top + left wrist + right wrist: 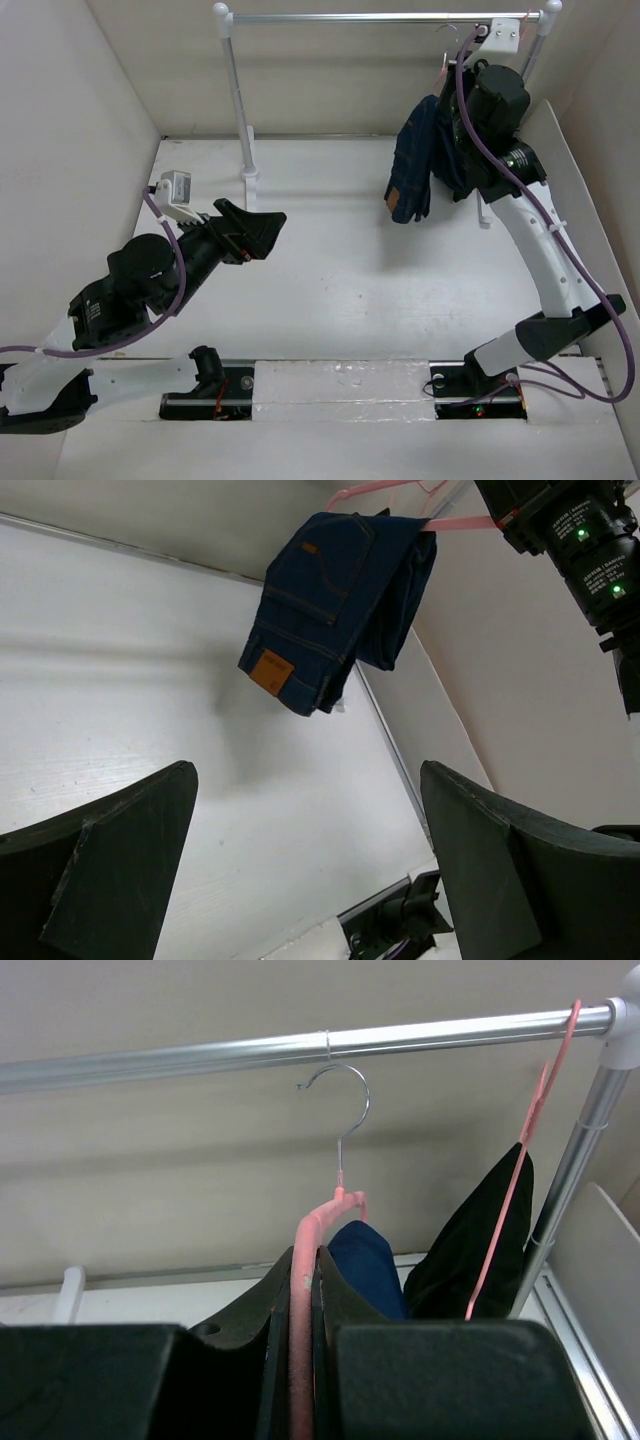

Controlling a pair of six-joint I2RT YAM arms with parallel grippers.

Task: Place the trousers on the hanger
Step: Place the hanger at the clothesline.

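The dark navy trousers (413, 165) hang folded over the pale-pink hanger (447, 62) just below the rail (380, 17) at the back right. They also show in the left wrist view (330, 600), as does the hanger (455, 522). My right gripper (315, 1290) is shut on the hanger's pink arm (303, 1260). The metal hook (350, 1110) is up against the rail (250, 1052); I cannot tell whether it rests on it. The trousers (365, 1260) show behind the fingers. My left gripper (262, 232) is open and empty above the table's left side (305, 860).
A second pink hanger (530, 1130) with black cloth (470, 1250) hangs at the rail's right end by the right post (570, 1180). The left post (240, 100) stands at the back left. White walls close in on the left, the back and the right.
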